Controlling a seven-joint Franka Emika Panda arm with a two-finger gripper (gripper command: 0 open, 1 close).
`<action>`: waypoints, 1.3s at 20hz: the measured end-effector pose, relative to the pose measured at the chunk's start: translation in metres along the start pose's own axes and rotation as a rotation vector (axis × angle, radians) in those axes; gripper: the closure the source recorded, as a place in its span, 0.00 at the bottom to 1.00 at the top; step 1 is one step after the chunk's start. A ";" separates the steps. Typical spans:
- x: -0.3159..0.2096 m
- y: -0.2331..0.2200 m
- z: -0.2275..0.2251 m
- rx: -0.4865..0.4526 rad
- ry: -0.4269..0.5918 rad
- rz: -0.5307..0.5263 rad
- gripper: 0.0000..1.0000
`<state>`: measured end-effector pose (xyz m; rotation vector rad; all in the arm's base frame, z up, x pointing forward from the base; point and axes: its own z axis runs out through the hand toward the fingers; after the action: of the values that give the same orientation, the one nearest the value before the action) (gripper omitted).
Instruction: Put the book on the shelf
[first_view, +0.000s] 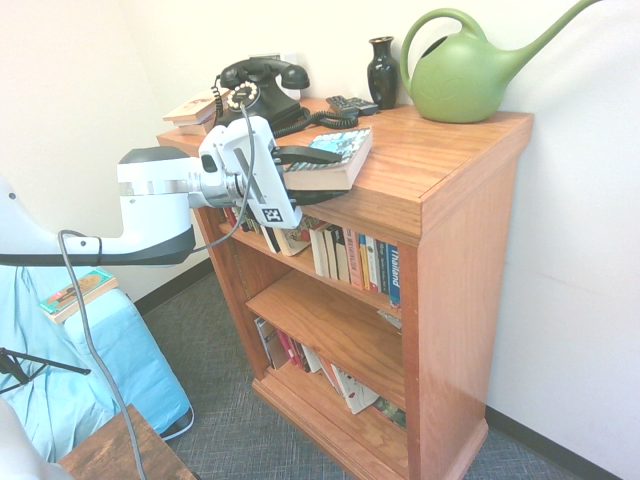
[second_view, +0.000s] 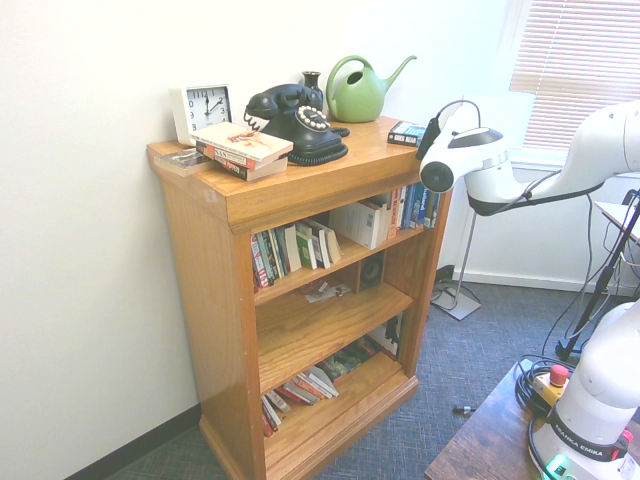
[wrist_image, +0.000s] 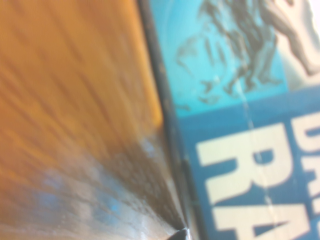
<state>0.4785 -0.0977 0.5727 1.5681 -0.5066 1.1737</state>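
While you had the arm reaching in level at the bookcase, the gripper (first_view: 312, 176) sat around the near end of the book (first_view: 335, 160), one side of it over the blue cover and the other under it by the front lip of the wood. I could not tell whether it had closed on the book or merely bracketed it without pressing, so do not count on a grip. The book itself lay flat on the top (first_view: 440, 165) of the bookcase, close to the front edge, cover up; the wrist view showed that cover against the orange wood, with part of its large white lettering in sight. Behind the book on the same top stood the black telephone (first_view: 255, 95) and the green watering can (first_view: 465, 75), both clear of the gripper. The shelf (first_view: 350, 291) you were aiming for was the board just below, where a row of paperbacks (first_view: 360, 262) stood upright towards the right-hand side. Judging by that layout, the task had barely started: nothing had been lifted, and the book was not yet on the shelf. What remained for you was to secure the book, draw it off the top, bring it down in front of the bookcase and slide it in on the board, probably where the row left room.
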 end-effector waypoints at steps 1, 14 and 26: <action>-0.001 0.000 0.000 0.000 -0.001 -0.001 1.00; -0.011 -0.003 0.005 -0.004 -0.008 -0.010 1.00; -0.018 0.072 -0.071 0.151 -0.242 0.258 1.00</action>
<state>0.3831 -0.0623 0.5887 1.8276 -0.8148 1.2436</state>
